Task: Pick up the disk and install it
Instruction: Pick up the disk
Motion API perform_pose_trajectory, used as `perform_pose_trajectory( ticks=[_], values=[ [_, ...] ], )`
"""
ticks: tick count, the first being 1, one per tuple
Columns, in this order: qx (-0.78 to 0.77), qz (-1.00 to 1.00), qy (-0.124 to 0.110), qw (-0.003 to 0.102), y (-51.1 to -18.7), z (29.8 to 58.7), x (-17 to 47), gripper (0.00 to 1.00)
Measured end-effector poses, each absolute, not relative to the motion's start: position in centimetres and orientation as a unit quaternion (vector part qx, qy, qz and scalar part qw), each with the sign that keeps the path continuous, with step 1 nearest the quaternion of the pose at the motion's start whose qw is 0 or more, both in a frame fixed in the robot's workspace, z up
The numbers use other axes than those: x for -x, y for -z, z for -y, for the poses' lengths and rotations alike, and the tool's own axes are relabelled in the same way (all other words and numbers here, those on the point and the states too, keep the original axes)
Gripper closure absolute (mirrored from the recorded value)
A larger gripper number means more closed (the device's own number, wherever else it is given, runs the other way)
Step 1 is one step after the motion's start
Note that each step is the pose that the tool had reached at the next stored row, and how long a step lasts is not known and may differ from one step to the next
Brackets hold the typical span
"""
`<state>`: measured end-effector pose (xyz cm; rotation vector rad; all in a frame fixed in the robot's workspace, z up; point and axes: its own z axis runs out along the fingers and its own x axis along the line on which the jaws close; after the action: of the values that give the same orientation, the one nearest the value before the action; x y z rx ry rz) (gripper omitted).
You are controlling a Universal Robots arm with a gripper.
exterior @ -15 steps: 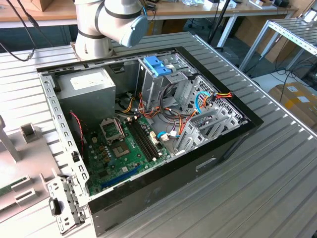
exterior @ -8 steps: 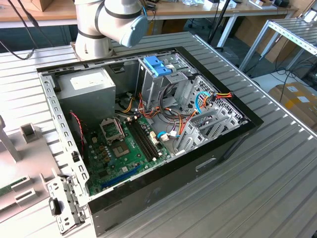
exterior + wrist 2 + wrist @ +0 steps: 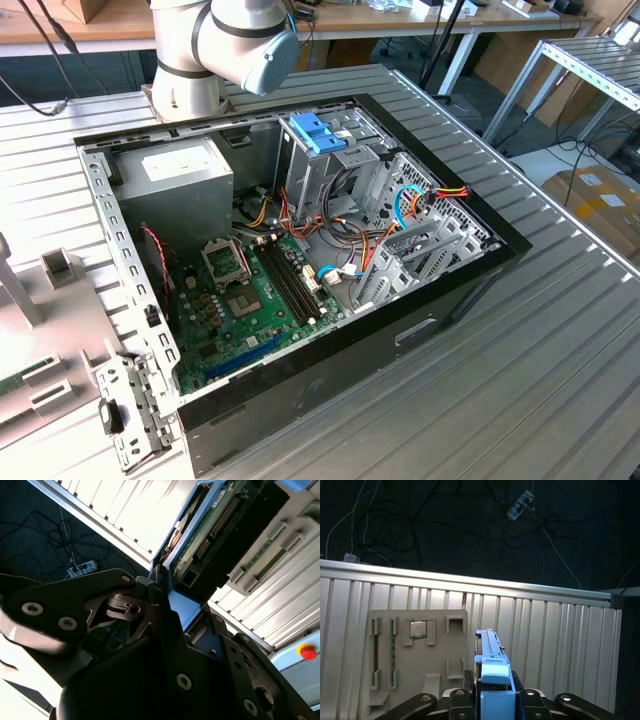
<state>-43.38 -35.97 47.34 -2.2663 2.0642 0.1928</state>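
In both wrist views my gripper [image 3: 492,702] is shut on the disk [image 3: 491,652], which stands on edge between the dark fingers. In the first wrist view I see its thin edge and a light-blue plastic side piece [image 3: 495,692]. The second wrist view shows the disk's [image 3: 215,535] green circuit-board underside and black connector end reaching out past the gripper [image 3: 180,605], with a blue side piece [image 3: 181,609] between the fingers. The disk hangs over the ribbed metal table [image 3: 555,640], next to a grey holder plate [image 3: 415,655].
The exterior view shows the open computer case [image 3: 300,250], with a metal drive cage and its light-blue latch [image 3: 318,133], the grey power-supply box [image 3: 185,175], the motherboard [image 3: 250,300] and loose cables. The arm's base [image 3: 215,50] stands behind the case. Beyond the table edge [image 3: 470,582] lies dark floor with cables.
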Motion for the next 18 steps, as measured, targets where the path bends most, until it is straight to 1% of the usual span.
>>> perform_pose_trajectory(
  ticks=[18],
  values=[
    [0.737, -0.671, -0.065, 0.038, -48.9, 36.0, 43.4, 0.63]
  ],
)
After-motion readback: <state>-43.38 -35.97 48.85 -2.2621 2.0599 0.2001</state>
